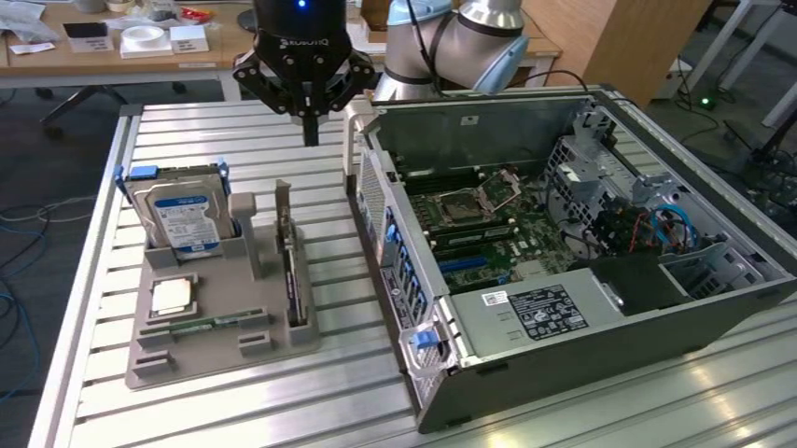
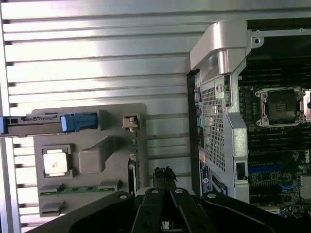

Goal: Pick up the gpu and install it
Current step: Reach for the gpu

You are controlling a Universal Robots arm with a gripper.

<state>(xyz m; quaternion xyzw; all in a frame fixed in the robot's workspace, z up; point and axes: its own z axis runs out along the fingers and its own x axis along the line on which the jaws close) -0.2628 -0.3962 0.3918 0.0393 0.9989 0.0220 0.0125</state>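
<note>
An open computer case (image 1: 697,313) is seen lying on a slatted metal table (image 1: 224,131) at the exterior view's right, its motherboard (image 1: 505,238) exposed. At the left, a grey parts tray (image 1: 205,369) is shown holding an upright hard drive (image 1: 181,219) at its far end, with a processor chip (image 1: 172,295) and a memory stick (image 1: 205,326) laid flat nearer.

gpu (image 2: 133,165) partly hidden by gripper (image 2: 164,174), hard drive (image 2: 34,127) cut by edge

Catching bright glare along slatted metal worktop (image 1: 249,411). Backing onto wooden desk (image 1: 50,67) holding white boxes (image 1: 146,42). Trailing cables (image 1: 25,213) over dark floor (image 1: 56,154) at exterior view's left. Showing wooden cabinet (image 1: 622,37) behind, at exterior view's right.
</note>
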